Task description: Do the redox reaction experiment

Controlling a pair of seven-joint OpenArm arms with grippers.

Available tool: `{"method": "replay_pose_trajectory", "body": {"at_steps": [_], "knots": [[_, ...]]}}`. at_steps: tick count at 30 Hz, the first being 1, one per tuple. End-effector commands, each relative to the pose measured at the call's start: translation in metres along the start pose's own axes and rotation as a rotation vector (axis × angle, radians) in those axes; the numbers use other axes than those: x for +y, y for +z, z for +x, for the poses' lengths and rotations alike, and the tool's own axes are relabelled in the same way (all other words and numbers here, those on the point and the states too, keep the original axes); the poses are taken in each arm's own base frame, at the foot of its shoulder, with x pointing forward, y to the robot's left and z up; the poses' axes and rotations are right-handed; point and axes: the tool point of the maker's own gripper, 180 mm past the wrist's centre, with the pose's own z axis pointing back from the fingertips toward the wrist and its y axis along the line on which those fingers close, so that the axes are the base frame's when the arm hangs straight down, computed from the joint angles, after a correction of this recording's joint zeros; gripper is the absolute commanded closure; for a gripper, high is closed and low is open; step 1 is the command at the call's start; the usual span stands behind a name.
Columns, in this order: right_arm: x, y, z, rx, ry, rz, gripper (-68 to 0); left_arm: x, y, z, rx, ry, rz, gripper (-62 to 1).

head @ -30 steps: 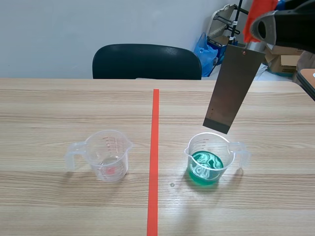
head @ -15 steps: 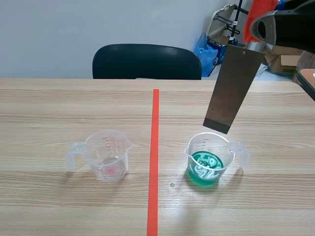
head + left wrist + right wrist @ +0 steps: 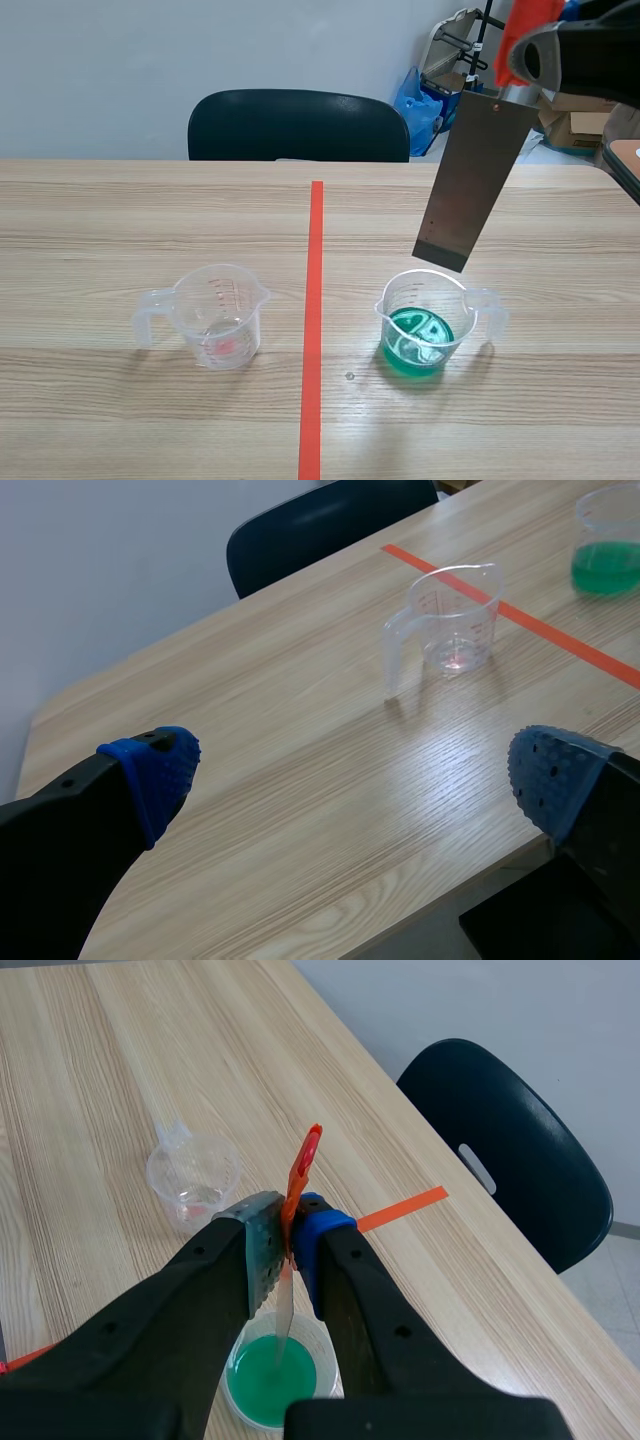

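Pale wood-grain table [image 3: 120,210] under a plain grey wall, black chair [image 3: 298,125] at the far edge, orange-red tape line [image 3: 314,300] down the middle. Right of the line: clear measuring cup [image 3: 425,325] with green liquid in the bottom, handle turned away from the tape. Left of the line, well apart: second clear cup [image 3: 218,315], red markings on its wall, handle turned outward. Right gripper [image 3: 290,1250] raised over the table, clamped on the orange handle of a flat metal scraper [image 3: 475,180]. Blade hanging down at a tilt, lower edge just above the measuring cup's rim, clear of the liquid. Edge-on between the pads in the right wrist view, directly over the green. Left gripper [image 3: 355,772] spread wide, nothing between the blue pads, low near the table's edge, second clear cup well ahead.
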Motion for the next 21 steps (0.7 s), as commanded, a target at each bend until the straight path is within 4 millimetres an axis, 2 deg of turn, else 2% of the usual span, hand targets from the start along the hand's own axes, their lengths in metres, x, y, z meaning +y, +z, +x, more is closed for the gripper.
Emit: {"method": "replay_pose_trajectory", "body": {"at_steps": [1, 14, 18, 21], "knots": [[0.0, 0.002, 0.01, -0.024, 0.027, 0.007, -0.8, 0.0, -0.001, 0.004, -0.02, 0.006, 0.002, -62.3], [0.0, 0.002, 0.011, -0.024, 0.027, 0.007, -0.8, 0.0, -0.001, 0.004, -0.02, 0.005, 0.001, -62.3], [0.0, 0.002, 0.01, -0.024, 0.027, 0.007, -0.8, 0.001, -0.005, 0.004, -0.022, 0.01, -0.028, -62.3], [0.0, 0.002, 0.011, -0.024, 0.027, 0.007, -0.8, 0.001, -0.013, -0.005, 0.015, 0.049, -0.072, -62.3]]}}
